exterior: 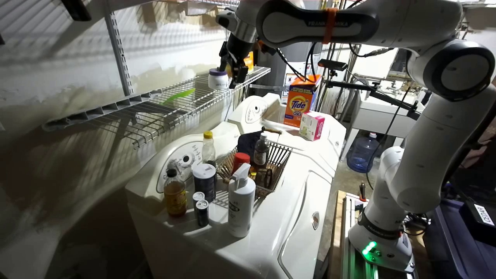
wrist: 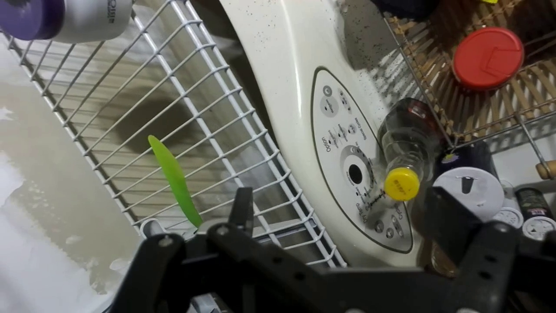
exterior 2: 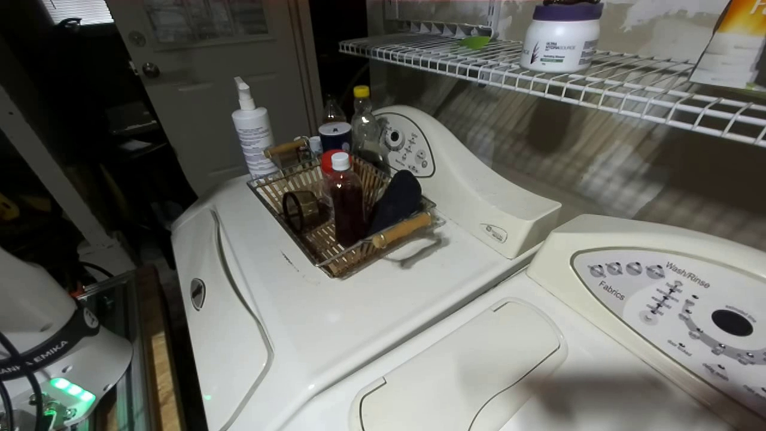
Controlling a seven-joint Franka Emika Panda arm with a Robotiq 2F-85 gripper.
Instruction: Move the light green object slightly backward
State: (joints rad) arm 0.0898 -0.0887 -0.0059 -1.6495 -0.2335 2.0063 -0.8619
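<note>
The light green object (wrist: 176, 180) is a thin, flat, elongated piece lying on the white wire shelf (wrist: 213, 143), on the wall side. It also shows in both exterior views, on the shelf (exterior: 178, 96) and near the shelf's far end (exterior 2: 474, 42). My gripper (wrist: 343, 198) is open, with its two black fingers wide apart and nothing between them. In an exterior view the gripper (exterior: 228, 77) hangs by the shelf's front edge, close to the white jar. The green object lies beyond the left finger in the wrist view, apart from it.
A white jar with purple lid (exterior: 218, 82) stands on the shelf, with an orange package (exterior 2: 739, 45) beyond. Below, on the white dryer, are a basket (exterior 2: 329, 263), a spray bottle (exterior: 241, 205), a yellow-capped bottle (wrist: 402, 184) and several containers. A Tide box (exterior: 299, 102) stands behind.
</note>
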